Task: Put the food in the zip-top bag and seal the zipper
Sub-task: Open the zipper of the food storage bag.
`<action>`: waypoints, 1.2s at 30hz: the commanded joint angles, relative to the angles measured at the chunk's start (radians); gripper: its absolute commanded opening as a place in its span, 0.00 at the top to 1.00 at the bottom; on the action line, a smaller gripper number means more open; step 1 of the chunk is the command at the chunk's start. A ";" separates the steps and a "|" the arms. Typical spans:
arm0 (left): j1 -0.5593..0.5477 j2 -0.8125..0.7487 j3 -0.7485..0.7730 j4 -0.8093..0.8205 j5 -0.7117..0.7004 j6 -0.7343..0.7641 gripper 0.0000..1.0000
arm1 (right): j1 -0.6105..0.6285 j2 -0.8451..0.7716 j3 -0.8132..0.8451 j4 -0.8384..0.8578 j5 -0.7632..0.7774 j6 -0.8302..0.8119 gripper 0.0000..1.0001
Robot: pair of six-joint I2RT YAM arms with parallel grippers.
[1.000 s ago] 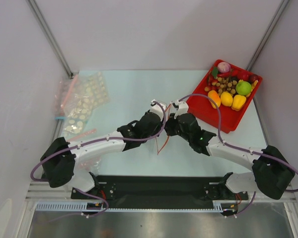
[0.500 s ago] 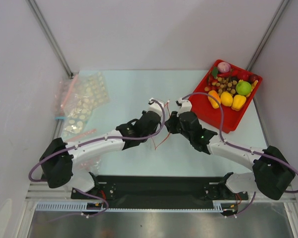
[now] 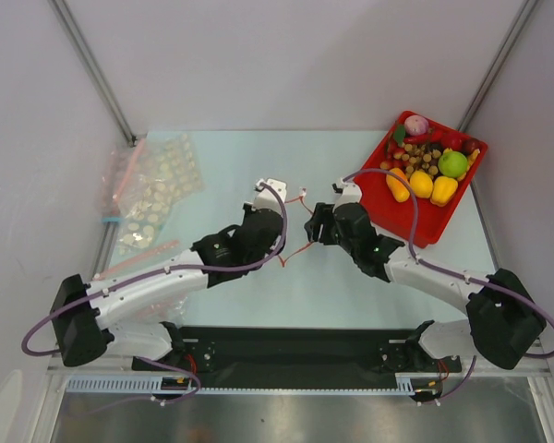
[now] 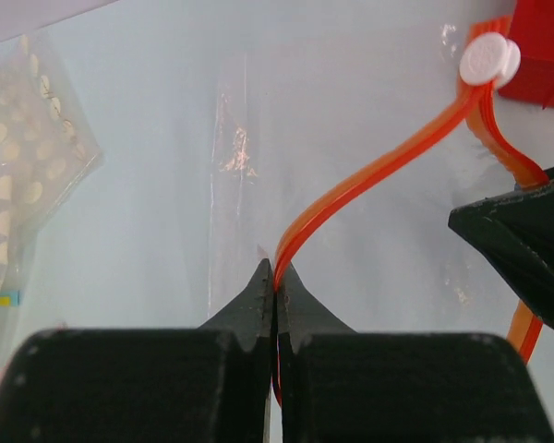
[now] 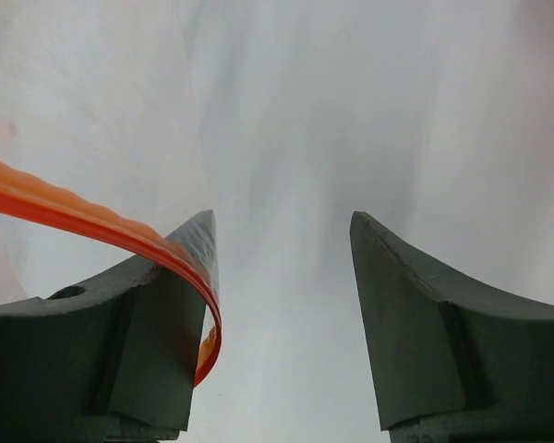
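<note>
**Status: zipper strip clamped by left gripper; food in tray**

1. Far left of the pale surface (image 3: 249,157): a pile of clear plastic bags printed with white dots (image 3: 152,189). They lie well apart from both arms.

2. Left gripper (image 4: 275,281): the fingers are pressed together on the thin red-orange zipper strip (image 4: 388,153). The strip is pinched right at the fingertips.

3. Small clear zip-top bag (image 4: 235,157): located near the middle of the surface, between the two grippers. Its film shows as a faint glossy sheet ahead of the left gripper. Whether the film lies flat cannot be determined.

4. Zipper path: from the left gripper the strip curves up and to the right. It passes a round white slider tab (image 4: 489,58), just beside the corner of the tray, and carries on down to the right gripper.

5. Right gripper (image 5: 282,245): the fingers stand apart. The strip runs across the tip and inner face of one finger only, and the gap between the fingers holds nothing.

6. Far right: a red rectangular plastic tray (image 3: 388,208) holds the toy food (image 3: 423,171). Orange, yellow and green pieces sit along the near side, with brown nut-like clusters and a purple piece behind. All of the food is in the tray, apart from the bag.
</note>
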State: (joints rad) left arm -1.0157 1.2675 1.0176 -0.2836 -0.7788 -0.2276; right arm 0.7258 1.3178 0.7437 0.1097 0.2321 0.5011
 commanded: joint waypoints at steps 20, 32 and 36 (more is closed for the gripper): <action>-0.047 0.047 0.107 -0.146 -0.319 0.016 0.99 | -0.009 0.067 0.103 -0.105 0.162 0.057 0.34; -0.067 0.124 0.116 -0.086 -0.203 0.036 0.98 | 0.000 0.064 0.092 -0.027 -0.042 -0.016 0.28; -0.069 0.167 0.127 -0.077 -0.137 0.031 0.99 | 0.004 0.052 0.066 0.033 -0.118 -0.039 0.22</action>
State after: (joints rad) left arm -1.0782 1.4044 1.1023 -0.3969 -0.9775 -0.2081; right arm 0.7246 1.3937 0.8097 0.0578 0.1947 0.5003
